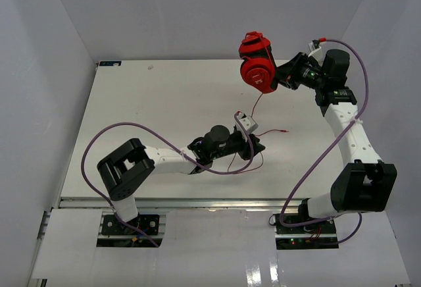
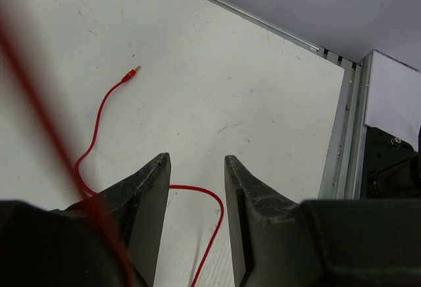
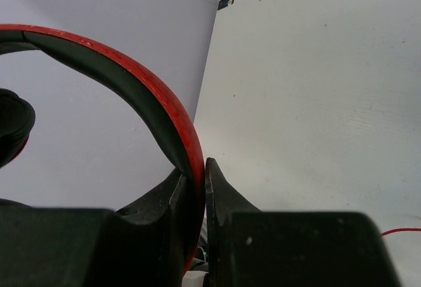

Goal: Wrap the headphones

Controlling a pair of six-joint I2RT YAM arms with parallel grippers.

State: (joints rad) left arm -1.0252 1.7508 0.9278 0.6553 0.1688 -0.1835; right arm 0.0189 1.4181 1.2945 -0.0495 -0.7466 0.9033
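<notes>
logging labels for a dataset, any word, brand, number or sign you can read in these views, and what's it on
No text is readable in any view.
Small dark sticker at the far corner of the table: it has pale marks, too small and blurred to read.
Headphones: a small pale logo or lettering shows on the red shell, too blurred to read; none shows on the band.

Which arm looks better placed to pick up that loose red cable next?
Probably left. The left gripper hangs open above the cable on the table; the right gripper is shut on the headphones, holding them up.
</notes>
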